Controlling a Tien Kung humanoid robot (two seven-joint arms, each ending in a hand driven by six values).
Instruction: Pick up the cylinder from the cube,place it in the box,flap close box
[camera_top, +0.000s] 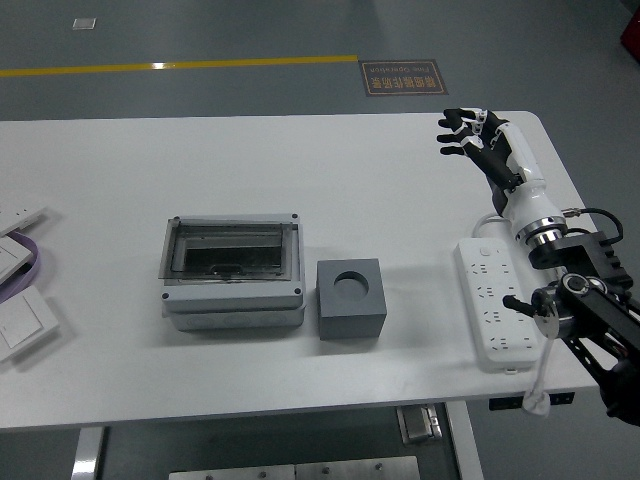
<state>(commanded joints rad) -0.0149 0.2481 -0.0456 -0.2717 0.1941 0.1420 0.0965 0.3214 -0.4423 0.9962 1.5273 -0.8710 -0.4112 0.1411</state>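
Floor sign (401, 77), print reads "Fine Operation"

Black-and-white robot hand (478, 138), white forearm, silver wrist ring, black cable

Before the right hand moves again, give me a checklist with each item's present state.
1. Right hand holds nothing, fingers half curled: ok.
2. Cylinder visible in the cube: not ok; its round hole looks hollow, no cylinder anywhere on the table.
3. Cylinder inside the box: cannot tell through the transparent lid.
4. Box flap fully shut: cannot tell from this angle.
5. Way from hand to cube is free: ok, only bare table between them; the power strip lies under the forearm.
6. Left hand: not in view.
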